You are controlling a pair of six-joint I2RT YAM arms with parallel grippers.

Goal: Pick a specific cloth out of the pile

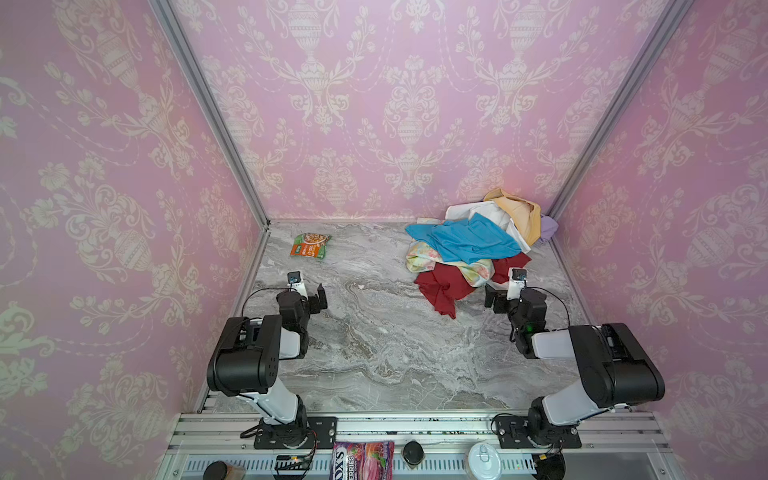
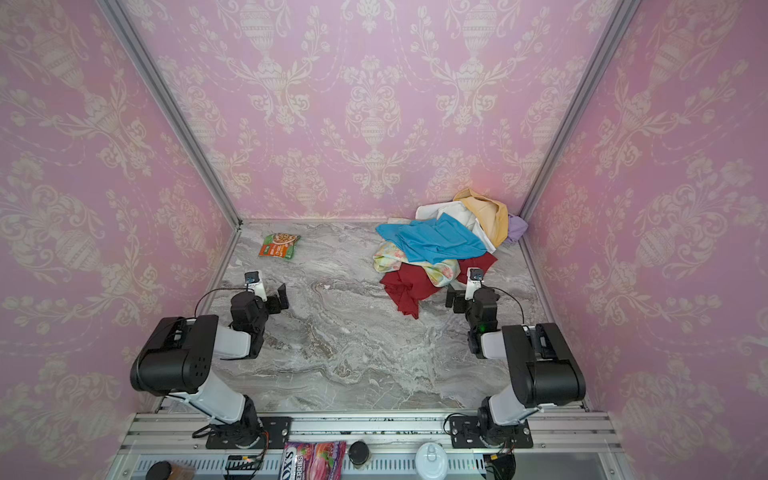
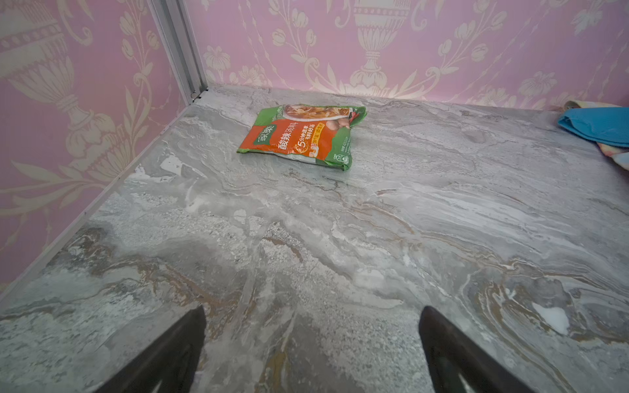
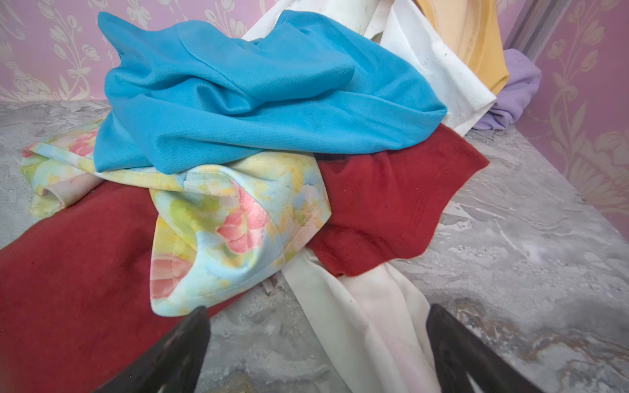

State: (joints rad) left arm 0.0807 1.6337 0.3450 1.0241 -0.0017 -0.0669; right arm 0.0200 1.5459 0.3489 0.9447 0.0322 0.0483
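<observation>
Cloth (image 1: 509, 201) lying at pile's (image 1: 482, 266) back in upper right corner, white cloth (image 1: 478, 212) and blue cloth (image 1: 469, 239) crowding its front, packet (image 1: 311, 245) sitting upper left, mid worktop (image 1: 374, 332) lying open, left jaws and right jaws gaping empty.

The pile (image 4: 306, 136) lies on the grey marble surface (image 4: 527, 238), close to a corner of the pink papered wall (image 4: 585, 102). A blue cloth (image 4: 255, 95) is on top, over a pastel floral cloth (image 4: 231, 217) and a dark red cloth (image 4: 391, 197). Behind them comes a white cloth (image 4: 439, 71), then the mustard-yellow cloth (image 4: 476, 37), and a lavender cloth (image 4: 514, 92) at the corner. The right end effector (image 4: 318, 308) has its two dark fingers (image 4: 177, 343) wide apart; a white strip of fabric (image 4: 371, 323) lies between them on the surface.
</observation>
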